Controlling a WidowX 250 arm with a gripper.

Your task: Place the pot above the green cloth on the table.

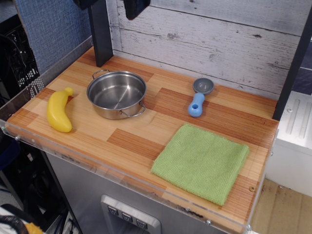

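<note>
The shiny steel pot [117, 94] stands upright and empty on the left half of the wood-plank table [131, 139], with its two wire loop handles at the back left and front right. The light-green cloth [201, 162] lies folded flat at the front right of the table, well apart from the pot. Only a dark part of my gripper [134, 7] shows at the top edge, high above the table and behind the pot. Its fingers are cut off by the frame, so I cannot tell how they stand. It holds nothing that I can see.
A yellow banana [58, 111] lies left of the pot. A grey-and-blue scoop [199, 96] lies behind the cloth. A black post [100, 31] stands at the back left against the white plank wall. A clear plastic lip edges the table's front and left.
</note>
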